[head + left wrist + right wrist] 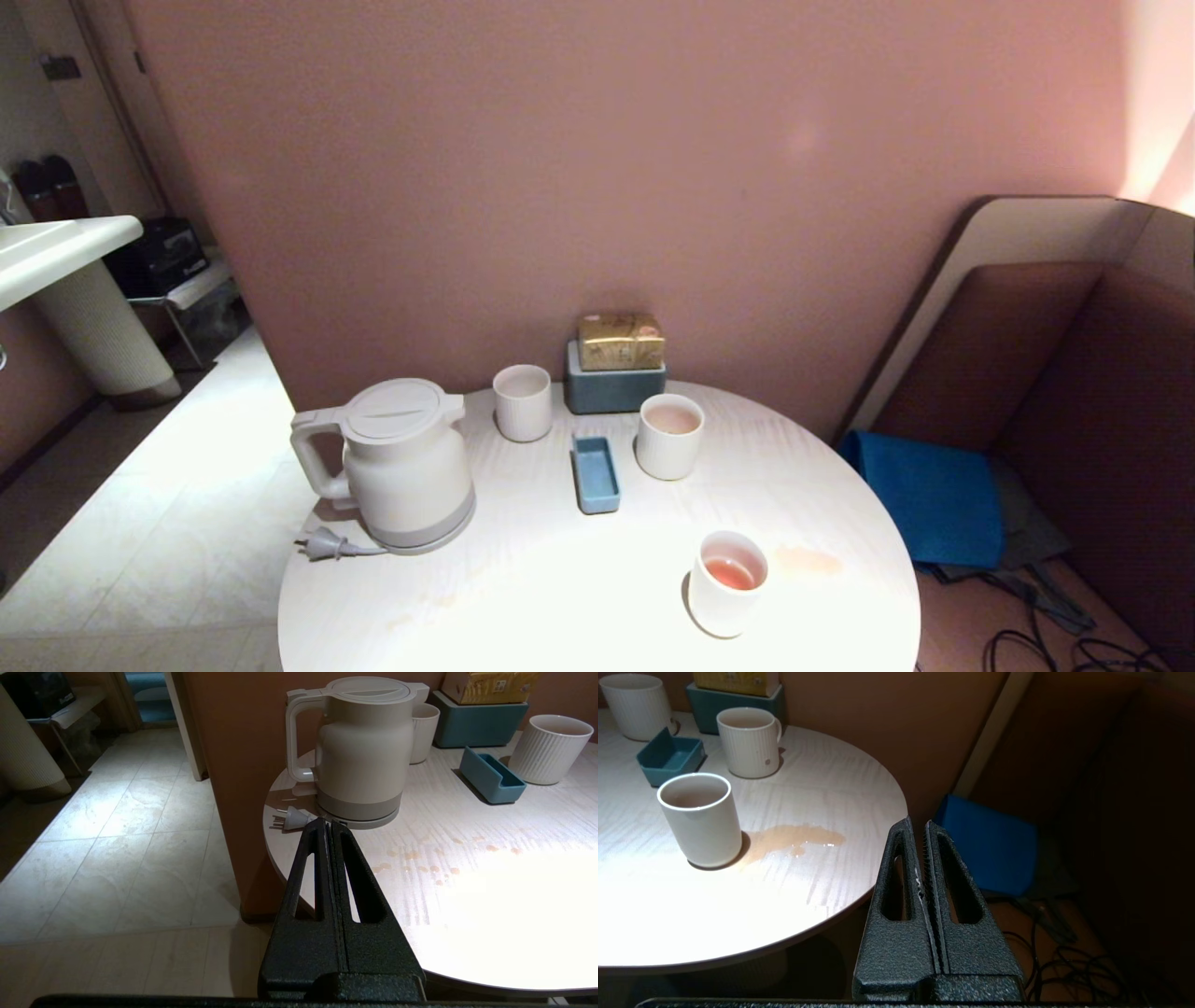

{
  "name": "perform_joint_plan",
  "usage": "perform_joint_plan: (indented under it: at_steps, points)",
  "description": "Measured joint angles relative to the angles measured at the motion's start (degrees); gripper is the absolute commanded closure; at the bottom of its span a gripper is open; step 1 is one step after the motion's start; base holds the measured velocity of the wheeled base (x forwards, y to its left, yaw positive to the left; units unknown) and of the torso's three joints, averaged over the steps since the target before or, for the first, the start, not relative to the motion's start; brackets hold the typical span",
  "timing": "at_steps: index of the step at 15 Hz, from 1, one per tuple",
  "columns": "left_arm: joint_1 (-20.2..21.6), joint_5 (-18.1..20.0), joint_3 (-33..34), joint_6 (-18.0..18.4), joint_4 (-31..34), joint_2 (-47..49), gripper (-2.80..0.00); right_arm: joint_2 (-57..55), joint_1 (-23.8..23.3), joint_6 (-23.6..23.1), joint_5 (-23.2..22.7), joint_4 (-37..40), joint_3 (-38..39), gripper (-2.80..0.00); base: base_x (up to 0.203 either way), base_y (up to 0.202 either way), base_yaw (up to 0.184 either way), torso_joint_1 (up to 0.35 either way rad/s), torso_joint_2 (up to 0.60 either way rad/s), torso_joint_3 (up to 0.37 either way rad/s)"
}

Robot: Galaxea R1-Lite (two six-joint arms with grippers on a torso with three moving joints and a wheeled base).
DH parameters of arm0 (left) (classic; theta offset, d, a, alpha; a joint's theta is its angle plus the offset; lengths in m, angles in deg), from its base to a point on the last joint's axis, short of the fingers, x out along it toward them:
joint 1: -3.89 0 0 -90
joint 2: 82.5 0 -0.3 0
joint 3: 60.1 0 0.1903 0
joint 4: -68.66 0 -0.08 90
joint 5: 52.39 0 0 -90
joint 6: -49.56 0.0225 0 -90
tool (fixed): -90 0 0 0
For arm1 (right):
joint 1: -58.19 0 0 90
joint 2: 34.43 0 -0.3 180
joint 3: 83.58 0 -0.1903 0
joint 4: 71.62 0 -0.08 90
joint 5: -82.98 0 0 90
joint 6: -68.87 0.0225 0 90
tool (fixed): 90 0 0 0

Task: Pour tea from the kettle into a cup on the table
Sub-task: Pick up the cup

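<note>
A: What's the biggest thing there?
B: The round white counter [523, 597]; it carries everything else, and a pale orange puddle [808, 560] lies on it near the right edge.

A: And the kettle?
B: The kettle [401, 462] stands upright on the left side of the counter, lid on, handle turned to the left; its loose plug [322, 543] lies on the counter just beside its base.

A: Where's the cup?
B: The ribbed cup [669, 436] sits toward the back, right of centre, in front of a blue-grey box [614, 387] with a gold packet [620, 340] on top; pale tea [672, 419] shows inside it; a small blue tray [596, 474] lies just left of it.

A: Other cups?
B: A ribbed tumbler [523, 401] stands behind the kettle's spout side; a smooth cup [728, 582] near the front right holds orange-pink liquid, with the puddle just beside it.

A: The tools?
B: The left tool [327, 826] is pressed together, empty, low off the counter's edge and pointing toward the kettle; the right tool [917, 826] is likewise together, empty, off the counter's right edge.
</note>
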Motion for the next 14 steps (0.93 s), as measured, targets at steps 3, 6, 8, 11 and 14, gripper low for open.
perform_joint_plan:
  at_steps: [3, 6, 8, 11, 14]
  points:
    - [0.0, 0.0, 0.0, 0.0, 0.0, 0.0, 0.0, 1.0, 0.0, 0.0, -0.5, -0.8, 2.1, 0.0, 0.0, 0.0, 0.0, 0.0, 0.0, 0.0]
    - [0.0, 0.0, 0.0, 0.0, 0.0, 0.0, 0.0, 1.1, 0.0, 0.4, -0.6, -1.2, 2.7, 0.0, 0.0, 0.0, 0.0, 0.0, 0.0, 0.0]
    - [0.0, 0.0, 0.0, 0.0, 0.0, 0.0, 0.0, 1.2, 0.0, 0.2, -0.9, -2.2, 3.1, 0.0, 0.0, 0.0, 0.0, 0.0, 0.0, 0.0]
    - [0.0, 0.0, 0.0, 0.0, 0.0, 0.0, 0.0, 1.2, 0.0, -2.0, -1.8, -5.4, 4.2, 0.0, 0.0, 0.0, 0.0, 0.0, 0.0, 0.0]
    - [0.0, 0.0, 0.0, 0.0, 0.0, 0.0, 0.0, 1.2, 0.0, -0.3, -2.6, -3.0, 4.7, 0.0, 0.0, 0.0, 0.0, 0.0, 0.0, 0.0]
